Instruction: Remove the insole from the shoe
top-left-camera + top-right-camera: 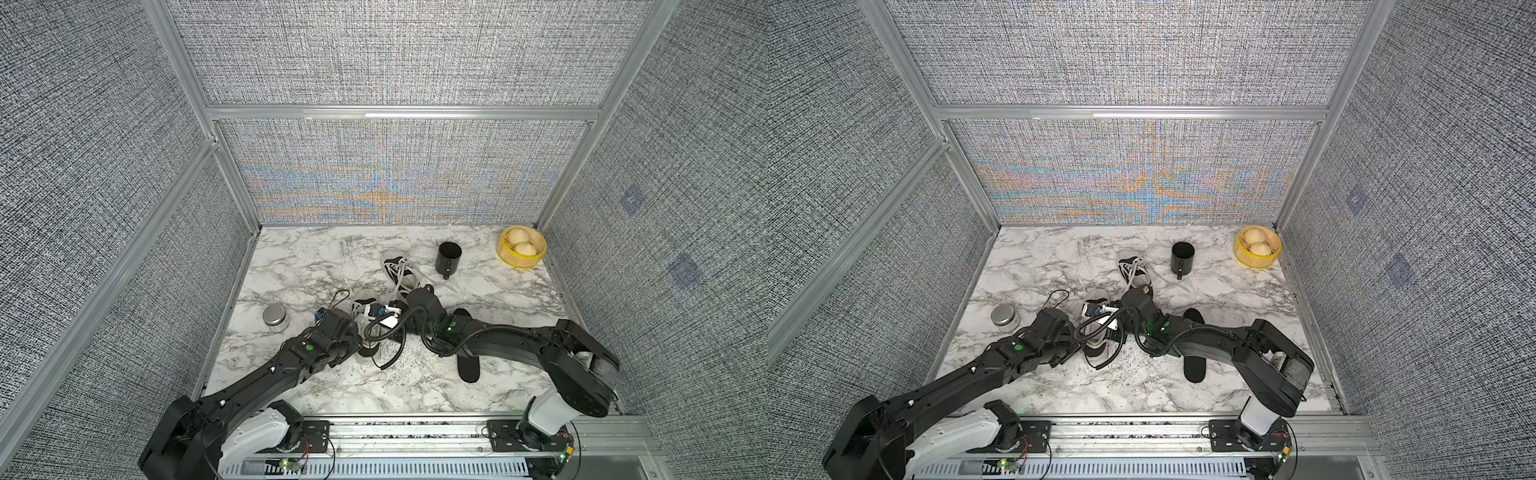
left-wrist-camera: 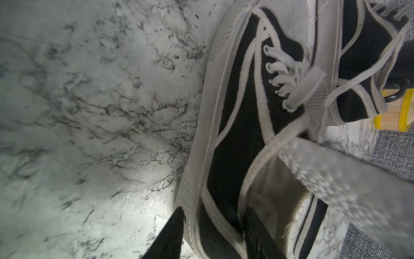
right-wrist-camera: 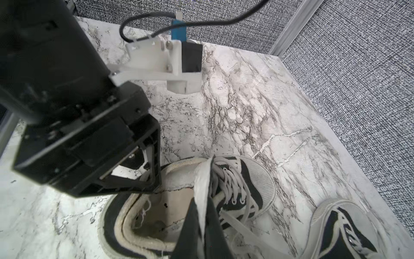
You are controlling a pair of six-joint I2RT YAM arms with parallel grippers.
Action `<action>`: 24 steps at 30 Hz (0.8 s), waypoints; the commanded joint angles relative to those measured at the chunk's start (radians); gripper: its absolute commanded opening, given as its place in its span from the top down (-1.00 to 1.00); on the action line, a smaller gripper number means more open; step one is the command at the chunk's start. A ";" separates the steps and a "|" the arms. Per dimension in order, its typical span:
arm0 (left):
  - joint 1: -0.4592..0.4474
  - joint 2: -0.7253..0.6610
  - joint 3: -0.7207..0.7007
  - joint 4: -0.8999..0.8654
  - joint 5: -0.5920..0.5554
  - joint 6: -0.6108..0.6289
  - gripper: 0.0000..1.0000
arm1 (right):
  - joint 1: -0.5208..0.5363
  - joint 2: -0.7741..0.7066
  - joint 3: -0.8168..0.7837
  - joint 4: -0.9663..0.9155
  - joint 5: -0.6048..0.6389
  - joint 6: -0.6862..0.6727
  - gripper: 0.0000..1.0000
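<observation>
Pinches the insole (image 3: 201,186) edge-on between the pressed-together jaws of the right gripper (image 3: 201,201), just above the open mouth of the shoe (image 2: 237,134). Shows it in the right wrist view as a pale strip running out past the jaws over the laces, and in the left wrist view as a grey, pebbled band slanting up from the collar beside the tongue. Cannot tell how much of it lies inside the toe. Has the shoe resting sole-down on the marble table (image 1: 316,266), directly beneath both sets of jaws. Straddles the shoe's side wall near the heel with the left gripper (image 2: 212,210), jaws spread: outer finger (image 2: 170,235) just beside the sole's edge, inner finger (image 2: 257,233) down in the opening. Places a second shoe (image 1: 399,268) just beyond the right jaws, an upright black mug (image 1: 449,255) farther beyond, and a yellow-rimmed steamer basket (image 1: 519,263) holding two buns (image 1: 525,248) well apart past the mug, off to the right jaws' outer side. Shows a loose black insole (image 1: 468,365) flat on the table behind the right jaws, partly under that arm, and a small metal-lidded jar (image 1: 275,318) well apart on the left jaws' outer side.
</observation>
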 commanded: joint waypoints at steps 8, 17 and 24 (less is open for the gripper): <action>0.036 0.095 -0.040 0.161 -0.014 0.006 0.86 | -0.002 -0.057 -0.002 0.004 -0.065 0.028 1.00; 0.042 0.147 -0.025 0.163 -0.032 -0.039 1.00 | -0.002 -0.207 -0.007 -0.071 -0.225 0.107 1.00; 0.050 0.175 0.018 0.116 -0.059 -0.052 1.00 | -0.003 -0.336 -0.022 -0.125 -0.237 0.154 1.00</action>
